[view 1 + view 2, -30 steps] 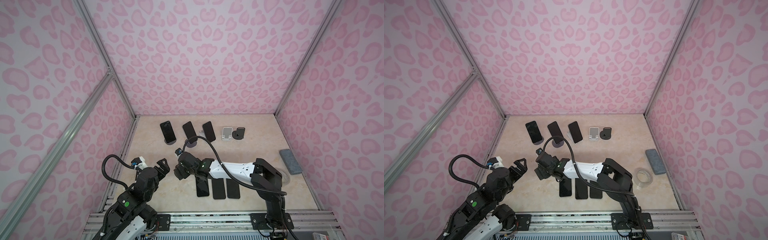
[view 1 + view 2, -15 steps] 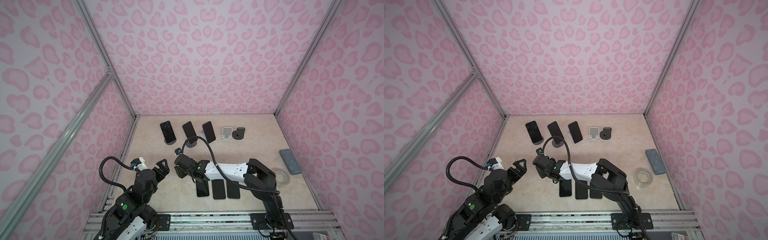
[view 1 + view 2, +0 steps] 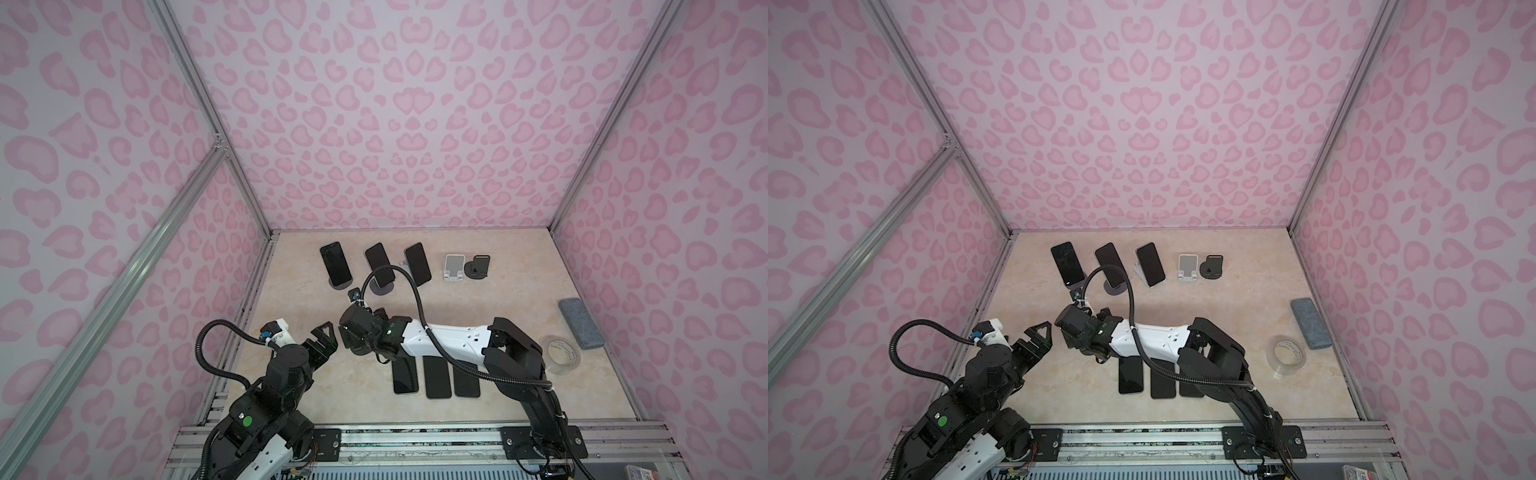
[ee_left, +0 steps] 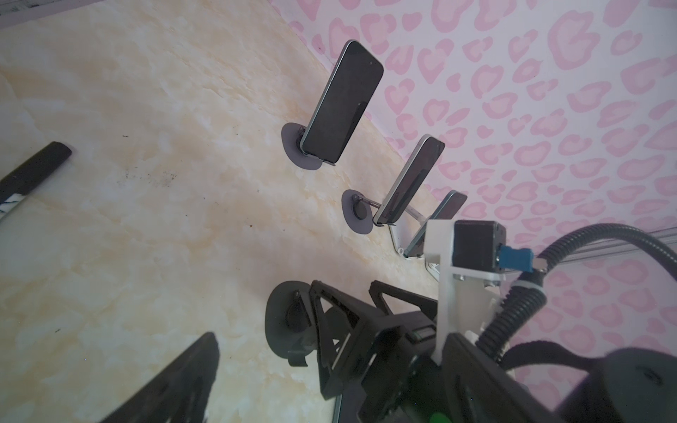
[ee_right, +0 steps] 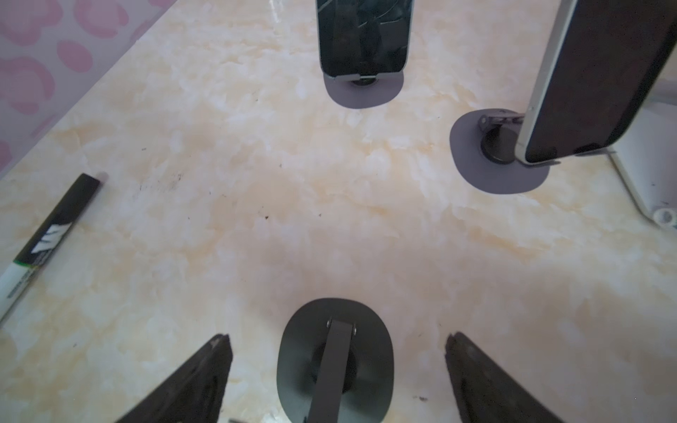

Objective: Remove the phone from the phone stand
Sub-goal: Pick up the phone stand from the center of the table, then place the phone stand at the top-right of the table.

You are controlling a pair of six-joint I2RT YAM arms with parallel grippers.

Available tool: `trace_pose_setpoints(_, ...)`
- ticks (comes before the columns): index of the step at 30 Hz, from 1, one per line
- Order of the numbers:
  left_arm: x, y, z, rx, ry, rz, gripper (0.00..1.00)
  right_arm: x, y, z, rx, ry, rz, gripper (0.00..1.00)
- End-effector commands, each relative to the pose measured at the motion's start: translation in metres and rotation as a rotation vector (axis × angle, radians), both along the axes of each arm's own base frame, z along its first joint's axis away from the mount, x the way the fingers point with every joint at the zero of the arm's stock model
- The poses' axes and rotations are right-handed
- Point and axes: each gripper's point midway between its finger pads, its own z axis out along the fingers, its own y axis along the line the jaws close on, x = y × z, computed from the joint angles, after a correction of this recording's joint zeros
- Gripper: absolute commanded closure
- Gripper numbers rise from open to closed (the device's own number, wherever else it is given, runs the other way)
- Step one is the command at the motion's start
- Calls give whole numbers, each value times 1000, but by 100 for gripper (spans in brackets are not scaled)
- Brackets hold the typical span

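Three dark phones lean on stands along the back: left phone (image 3: 334, 264), middle phone (image 3: 380, 264), right phone (image 3: 417, 264). The right wrist view shows the left phone (image 5: 362, 36), with a cracked screen, and the middle phone (image 5: 593, 80) on its round grey stand (image 5: 494, 154). My right gripper (image 5: 336, 337) is open, low over the table in front of them. An empty dark stand (image 5: 335, 360) sits between its fingers, untouched. My left gripper (image 3: 322, 338) is open and empty, just left of the right wrist.
Three phones (image 3: 437, 376) lie flat near the front, partly under my right arm. An empty white stand (image 3: 454, 267) and an empty black stand (image 3: 480, 268) are at the back right. A tape roll (image 3: 562, 356) and grey block (image 3: 580, 323) lie right. A marker (image 5: 47, 238) lies left.
My right arm has shifted slightly left over the last second. The left arm has barely moved.
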Motion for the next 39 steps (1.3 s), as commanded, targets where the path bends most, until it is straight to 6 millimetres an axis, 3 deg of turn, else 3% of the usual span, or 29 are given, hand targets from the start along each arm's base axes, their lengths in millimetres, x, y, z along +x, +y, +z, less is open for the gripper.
trace_pose_setpoints(1, 0, 0, 2, -26, -10, 10, 3, -5, -5, -17, -15, 35, -111, 7)
trace_pose_setpoints(4, -2, 2, 2, -28, -12, 10, 3, -5, -13, -21, -26, 39, -221, 10)
trace_pose_setpoints(9, -5, 3, 1, -35, -23, 10, 3, -11, -12, -19, 7, -24, -255, 17)
trace_pose_setpoints(17, -9, 8, 0, -28, -29, 19, 3, -12, -12, -27, 6, -23, -241, 38)
trace_pose_setpoints(20, -10, 11, 1, -30, -39, 25, 2, -17, -6, -14, 26, -29, -199, 46)
trace_pose_setpoints(24, -12, 14, 5, -34, -55, 36, 2, -23, -3, 9, 43, -49, -156, 47)
trace_pose_setpoints(27, -12, 15, 8, -28, -63, 39, 2, -23, -14, 27, 53, -94, -149, 47)
trace_pose_setpoints(30, -12, 16, 11, -25, -66, 39, 2, -11, -39, 49, 46, -162, -178, 47)
trace_pose_setpoints(31, -12, 15, 12, -27, -68, 38, 2, -7, -58, 44, 12, -163, -189, 47)
trace_pose_setpoints(39, -9, 12, 18, -22, -68, 26, 2, 65, -204, 64, -164, -253, -335, 47)
